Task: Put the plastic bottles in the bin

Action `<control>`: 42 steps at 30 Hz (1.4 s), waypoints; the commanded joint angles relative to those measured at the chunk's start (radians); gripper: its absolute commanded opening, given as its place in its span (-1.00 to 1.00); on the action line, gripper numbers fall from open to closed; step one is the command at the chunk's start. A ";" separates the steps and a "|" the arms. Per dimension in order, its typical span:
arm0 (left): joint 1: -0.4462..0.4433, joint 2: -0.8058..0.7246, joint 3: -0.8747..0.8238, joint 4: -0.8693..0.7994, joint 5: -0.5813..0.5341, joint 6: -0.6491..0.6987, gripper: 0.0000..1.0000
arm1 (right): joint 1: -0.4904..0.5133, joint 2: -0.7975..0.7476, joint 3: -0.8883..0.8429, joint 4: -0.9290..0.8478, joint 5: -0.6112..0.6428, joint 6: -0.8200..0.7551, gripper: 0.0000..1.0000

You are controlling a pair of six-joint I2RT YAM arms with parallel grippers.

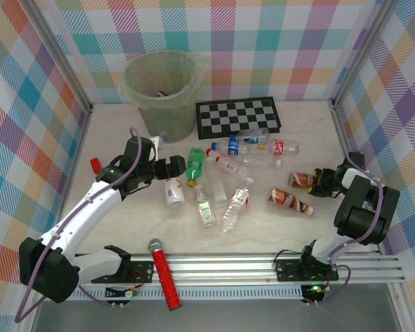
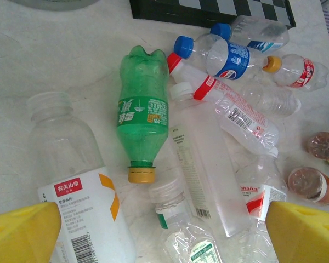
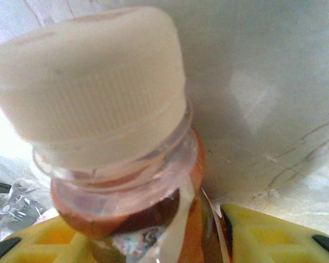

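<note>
Clamping the amber bottle [image 1: 301,180] near its neck at the right of the counter [image 1: 277,232], our right gripper [image 1: 323,184] should lift it level, we judge, toward the far-left bin [image 1: 159,104]; our left gripper [image 1: 176,167] gapes apart beside the green bottle [image 1: 195,164].

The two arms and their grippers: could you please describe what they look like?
Both the left arm and the right arm have white tubular links, chunky black joint housings and a lilac cable looping alongside. The left gripper and right gripper have black bodies, and the wrist views show bright yellow fingers.
</note>
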 commanded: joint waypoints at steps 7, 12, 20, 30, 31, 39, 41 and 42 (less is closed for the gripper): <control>-0.013 0.020 0.047 0.019 0.041 -0.018 0.92 | -0.005 -0.051 0.103 -0.101 0.030 -0.053 -0.21; -0.023 0.025 0.051 0.048 0.122 -0.003 0.94 | 0.017 -0.153 0.183 -0.209 0.071 -0.239 -0.25; -0.093 0.060 0.098 0.097 0.317 0.099 1.00 | 0.284 -0.245 0.407 -0.388 0.030 -0.673 -0.21; -0.219 0.109 0.080 0.299 0.394 0.017 1.00 | 0.773 -0.171 0.515 -0.344 -0.082 -0.707 -0.25; -0.229 0.113 0.071 0.327 0.392 0.002 1.00 | 0.807 -0.163 0.516 -0.323 -0.092 -0.701 -0.25; -0.301 0.180 0.057 0.391 0.375 -0.007 1.00 | 0.939 -0.086 0.548 -0.245 -0.165 -0.654 -0.24; -0.307 0.194 0.060 0.374 0.352 -0.004 1.00 | 0.947 -0.087 0.546 -0.226 -0.169 -0.643 -0.23; -0.309 0.197 0.060 0.369 0.344 -0.003 0.97 | 0.949 -0.090 0.542 -0.215 -0.172 -0.633 -0.23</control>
